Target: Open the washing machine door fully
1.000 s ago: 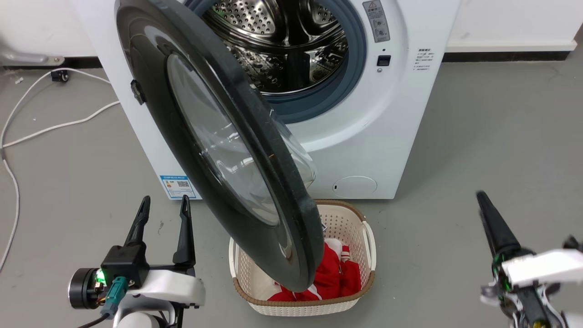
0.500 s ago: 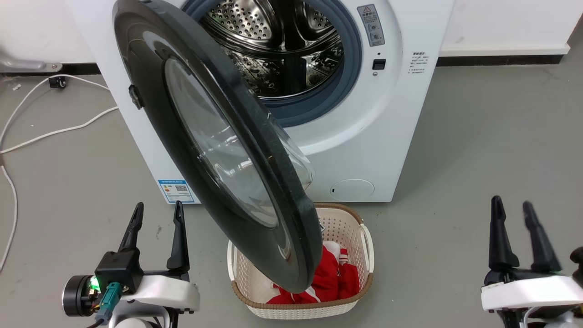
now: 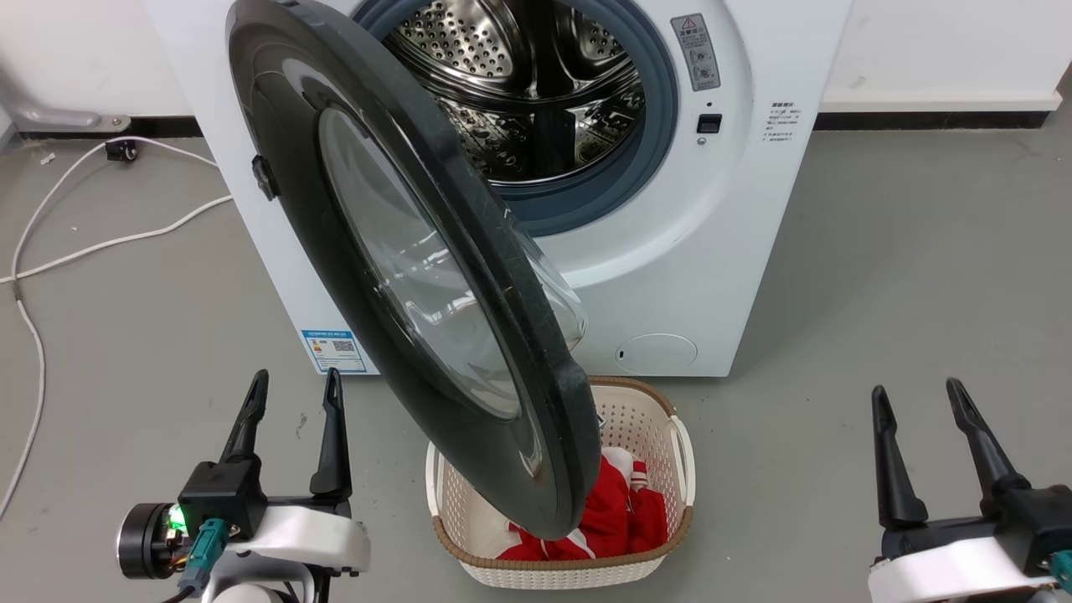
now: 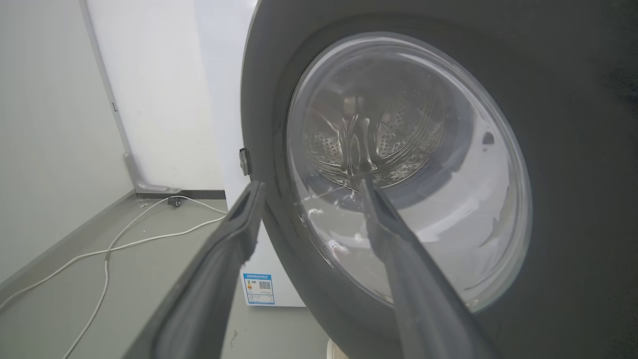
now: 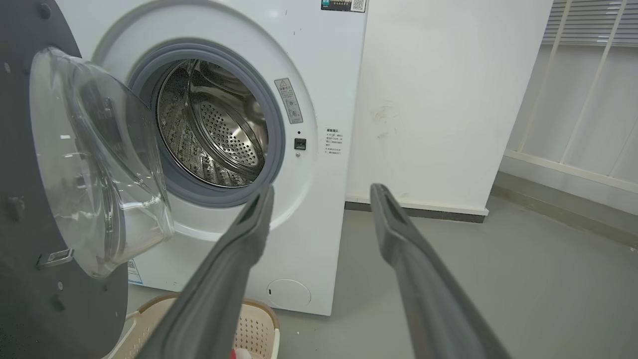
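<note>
The washing machine door [image 3: 402, 260] is a big glossy black disc with a bulging clear window, swung well out from the white machine [image 3: 737, 218] and hanging over the basket. Its outer face with the glass [image 4: 408, 164] looms close in the left wrist view, and its inner bowl [image 5: 99, 159] shows in the right wrist view. The steel drum [image 3: 528, 84] stands exposed. My left gripper [image 3: 295, 387] is open at the lower left, just left of the door, touching nothing. My right gripper [image 3: 915, 398] is open at the lower right, far from the door. Both hold nothing.
A cream laundry basket [image 3: 670, 435] with red and white clothes [image 3: 620, 511] sits on the grey floor under the door's free edge. White cables [image 3: 100, 243] trail across the floor at the left. Open floor lies to the right of the machine.
My right arm has turned and risen a little at the lower right, and its fingers now show spread and upright. The camera shifted slightly. The door and the left gripper stay put.
</note>
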Controlling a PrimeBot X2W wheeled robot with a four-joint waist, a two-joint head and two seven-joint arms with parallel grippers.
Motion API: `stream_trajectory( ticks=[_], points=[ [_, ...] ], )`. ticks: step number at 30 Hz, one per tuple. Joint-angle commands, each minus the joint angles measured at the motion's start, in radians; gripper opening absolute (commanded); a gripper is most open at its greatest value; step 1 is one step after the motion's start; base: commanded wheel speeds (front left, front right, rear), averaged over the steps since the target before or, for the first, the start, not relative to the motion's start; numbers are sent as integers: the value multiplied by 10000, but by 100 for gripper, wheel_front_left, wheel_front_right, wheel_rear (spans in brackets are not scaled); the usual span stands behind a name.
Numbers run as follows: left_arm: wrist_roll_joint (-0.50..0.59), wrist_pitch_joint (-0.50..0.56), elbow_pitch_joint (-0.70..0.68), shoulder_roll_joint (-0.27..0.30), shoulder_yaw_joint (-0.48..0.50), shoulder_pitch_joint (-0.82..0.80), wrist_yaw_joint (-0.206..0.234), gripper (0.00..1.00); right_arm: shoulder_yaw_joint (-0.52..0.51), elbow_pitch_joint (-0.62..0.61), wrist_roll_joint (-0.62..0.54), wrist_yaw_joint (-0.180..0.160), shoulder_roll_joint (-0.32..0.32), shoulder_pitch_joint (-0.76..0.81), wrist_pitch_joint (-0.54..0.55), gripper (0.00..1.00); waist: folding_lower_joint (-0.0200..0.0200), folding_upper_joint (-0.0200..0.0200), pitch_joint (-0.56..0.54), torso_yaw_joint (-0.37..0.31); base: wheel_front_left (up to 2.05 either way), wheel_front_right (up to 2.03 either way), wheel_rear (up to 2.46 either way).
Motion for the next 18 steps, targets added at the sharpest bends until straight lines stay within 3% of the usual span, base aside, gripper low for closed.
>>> stream_trajectory(
  ticks=[1, 18],
  points=[
    [49, -25, -39, -4, -7, 17, -23, 100, -79, 157, 257, -7, 28, 120, -28, 100, 0, 0, 1, 17, 0, 0, 0],
    [142, -25, 21, -3, 15, -20, -84, 100, -137, 668, 655, -7, 34, -156, -98, 100, 0, 0, 24, -2, 0, 0, 0]
  ],
)
